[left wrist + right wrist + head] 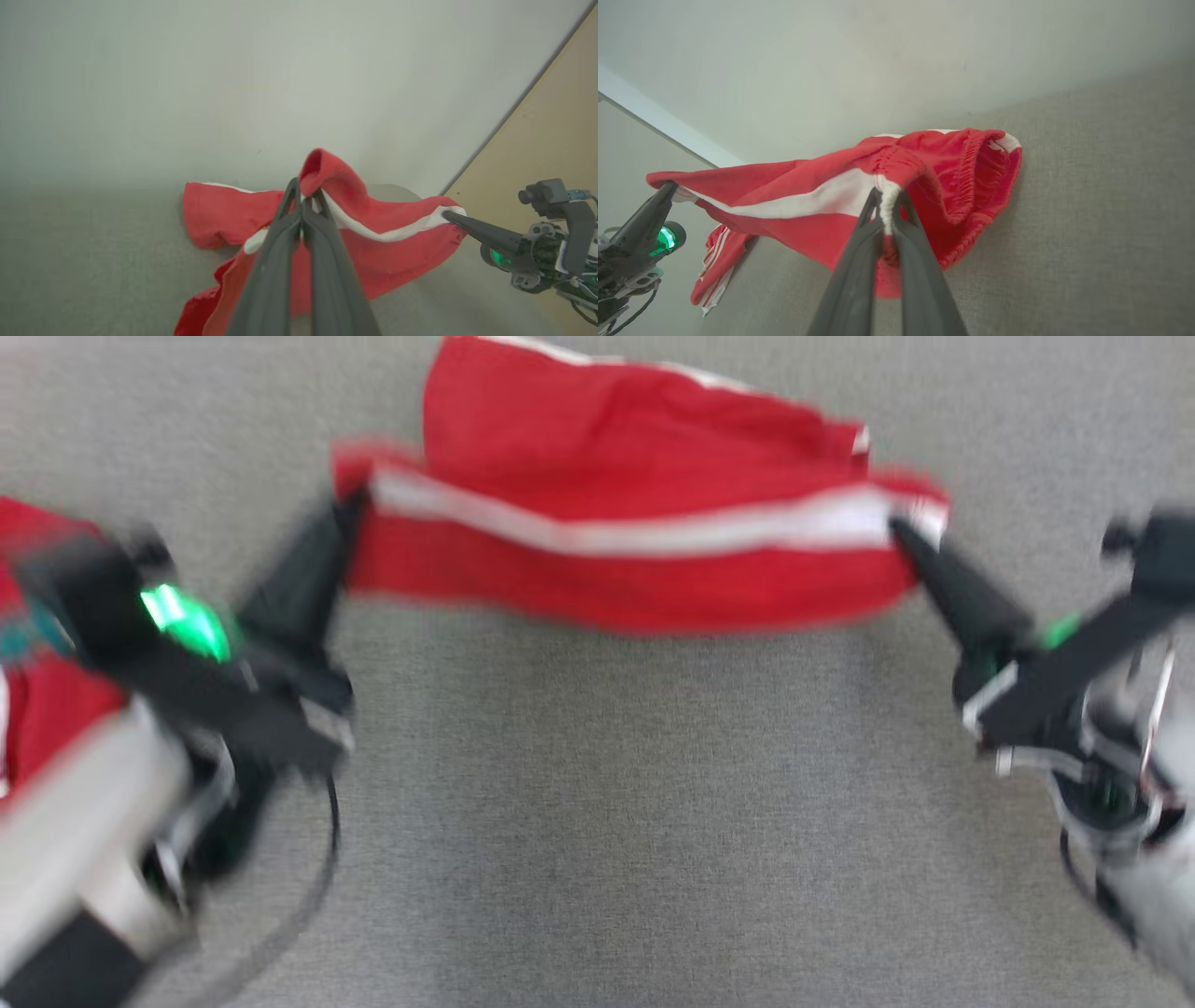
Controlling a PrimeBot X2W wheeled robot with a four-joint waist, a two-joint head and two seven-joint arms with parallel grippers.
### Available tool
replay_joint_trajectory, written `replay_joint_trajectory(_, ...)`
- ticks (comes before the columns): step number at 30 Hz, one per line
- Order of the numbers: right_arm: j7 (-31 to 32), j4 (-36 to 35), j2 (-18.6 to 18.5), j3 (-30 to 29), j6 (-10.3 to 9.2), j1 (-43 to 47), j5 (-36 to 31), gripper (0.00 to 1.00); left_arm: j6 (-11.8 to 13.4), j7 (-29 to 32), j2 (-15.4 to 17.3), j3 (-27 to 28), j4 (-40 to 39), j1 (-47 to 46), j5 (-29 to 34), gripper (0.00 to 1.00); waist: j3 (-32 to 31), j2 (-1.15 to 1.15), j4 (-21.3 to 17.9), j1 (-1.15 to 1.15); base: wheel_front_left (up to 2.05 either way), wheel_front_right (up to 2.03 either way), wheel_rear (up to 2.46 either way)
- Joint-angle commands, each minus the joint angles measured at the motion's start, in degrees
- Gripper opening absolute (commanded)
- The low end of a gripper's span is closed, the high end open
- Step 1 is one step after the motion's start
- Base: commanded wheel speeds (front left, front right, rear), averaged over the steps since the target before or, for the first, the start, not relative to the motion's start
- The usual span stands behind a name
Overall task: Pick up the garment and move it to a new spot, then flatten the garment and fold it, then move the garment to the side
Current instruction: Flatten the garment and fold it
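While stretched between both grippers, garment [635, 551] sits at 12 o'clock over grey surface [653, 803]. Left gripper [350, 509] pinches its 9 o'clock end, right gripper [901, 527] its 3 o'clock end; probably tensioned for flattening. Other red cloth [37, 719] at 9 o'clock.

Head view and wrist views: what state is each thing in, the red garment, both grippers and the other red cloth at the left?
red garment: held at two ends, stretched between the grippers, far part on the grey surface.
left gripper: shut on the red garment.
right gripper: shut on the red garment.
other red cloth: crumpled, not held.
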Motion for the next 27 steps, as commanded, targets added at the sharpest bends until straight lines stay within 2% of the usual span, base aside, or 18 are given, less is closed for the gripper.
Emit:
replay_joint_trajectory(1, -0.64, -0.42, -0.28, -0.10, -0.14, 1.70, 0.60, 0.00, 0.24, -0.11, 0.06, 0.13, -0.60, 2.36, 1.09, 0.00, -2.70, 0.01, 0.95, 0.02, 0.00, 0.00, 0.00)
replay_joint_trajectory(3, -0.99, -2.06, -0.94, 0.57, -0.14, 5.83, 1.14, 0.00, 1.16, -0.10, -1.38, 3.06, -2.31, 8.58, 1.28, 0.00, -3.87, 0.01, 1.07, 0.02, 0.00, 0.00, 0.00)
replay_joint_trajectory(7, -1.96, -3.87, -2.47, 1.41, -0.14, 13.17, 2.05, 0.00, 1.45, -0.11, -3.78, 6.65, -3.20, 20.40, 3.93, 0.00, -6.12, 0.01, 1.51, 0.02, 0.00, 0.00, 0.00)
replay_joint_trajectory(11, -2.59, -5.18, -4.01, 2.60, -0.14, 19.28, 2.02, 0.00, 0.36, -0.11, -5.38, 7.44, -1.89, 29.63, 7.65, 0.00, -8.22, 0.01, 1.86, 0.02, 0.00, 0.00, 0.00)
replay_joint_trajectory(16, -2.98, -6.37, -5.12, 4.47, -0.14, 25.93, 2.76, 0.00, -0.76, -0.11, -7.61, 11.14, 0.87, 38.10, 10.55, 0.00, -10.87, 0.01, 1.90, 0.02, 0.00, 0.00, 0.00)
replay_joint_trajectory(19, -3.43, -6.96, -5.48, 5.59, -0.14, 29.60, 3.43, 0.00, -1.61, -0.11, -8.39, 13.02, 2.39, 42.42, 14.39, 0.00, -12.32, 0.01, 1.68, 0.02, 0.00, 0.00, 0.00)
replay_joint_trajectory(24, -4.39, -7.99, -5.63, 7.49, -0.14, 35.98, 5.32, 0.00, -2.66, -0.11, -12.12, 17.61, 4.85, 49.54, 17.36, 0.00, -14.57, 0.01, 1.45, 0.02, 0.00, 0.00, 0.00)
replay_joint_trajectory(27, -4.82, -8.11, -5.09, 8.29, -0.15, 38.00, 5.78, 0.00, -2.87, -0.12, -13.11, 19.17, 6.07, 51.25, 18.91, 0.00, -15.05, 0.01, 1.35, 0.02, 0.00, 0.00, 0.00)
